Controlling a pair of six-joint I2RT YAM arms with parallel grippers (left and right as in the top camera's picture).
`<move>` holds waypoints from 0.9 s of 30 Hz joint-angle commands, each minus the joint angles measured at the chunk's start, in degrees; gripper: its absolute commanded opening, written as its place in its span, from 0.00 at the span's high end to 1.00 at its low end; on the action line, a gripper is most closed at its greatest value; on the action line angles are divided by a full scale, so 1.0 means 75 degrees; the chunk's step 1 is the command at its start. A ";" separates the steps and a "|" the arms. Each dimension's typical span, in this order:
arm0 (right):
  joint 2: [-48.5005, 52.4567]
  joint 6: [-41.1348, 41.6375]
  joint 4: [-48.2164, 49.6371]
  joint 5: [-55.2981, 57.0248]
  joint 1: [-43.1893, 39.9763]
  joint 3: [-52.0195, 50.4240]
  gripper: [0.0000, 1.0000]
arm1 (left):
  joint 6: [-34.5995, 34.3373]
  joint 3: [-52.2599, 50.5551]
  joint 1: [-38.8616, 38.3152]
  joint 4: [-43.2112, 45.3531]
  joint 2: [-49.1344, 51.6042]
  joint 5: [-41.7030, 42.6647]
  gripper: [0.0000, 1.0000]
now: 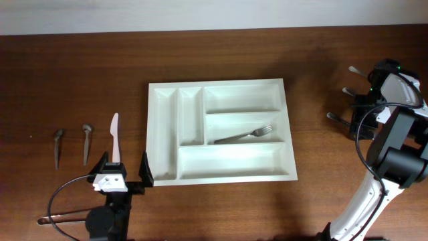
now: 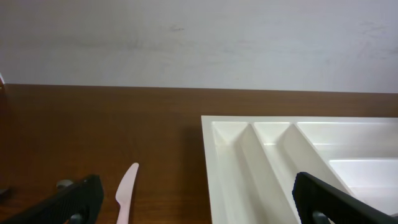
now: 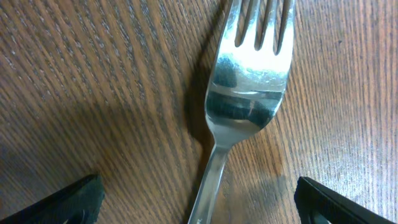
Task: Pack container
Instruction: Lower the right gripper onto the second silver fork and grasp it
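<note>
The container [image 1: 227,163] is a white compartment tray in the middle of the table, with one metal fork [image 1: 244,136] lying in its middle wide compartment. My left gripper [image 1: 124,167] stands open by the tray's front left corner, empty. A pink plastic knife [image 1: 115,137] lies just ahead of it. The left wrist view shows that knife [image 2: 126,193] and the container [image 2: 249,168] ahead of the open left gripper [image 2: 199,202]. At the far right, my right gripper [image 1: 364,114] is low over the table. Its wrist view shows the right gripper [image 3: 199,205] open astride a second fork [image 3: 249,93], not touching it.
Two dark spoons [image 1: 57,144] [image 1: 86,137] lie left of the knife. Another utensil handle [image 1: 60,217] lies by the left arm's base. Up to three metal utensils [image 1: 348,90] stick out from under the right arm. The wall runs behind the table's far edge.
</note>
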 commanded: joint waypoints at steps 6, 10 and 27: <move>0.0393 -0.0248 -0.0122 0.0248 0.0038 -0.0312 0.00 | -0.0047 -0.0038 0.0047 -0.0029 -0.0058 -0.0082 0.01; 0.0393 -0.0251 0.0175 0.0207 0.0035 -0.0764 0.00 | -0.0047 -0.0038 0.0047 -0.0029 -0.0058 -0.0082 0.01; 0.0393 -0.1282 0.1102 -0.0055 0.0023 -0.1329 0.05 | -0.0047 -0.0038 0.0047 -0.0029 -0.0058 -0.0082 0.01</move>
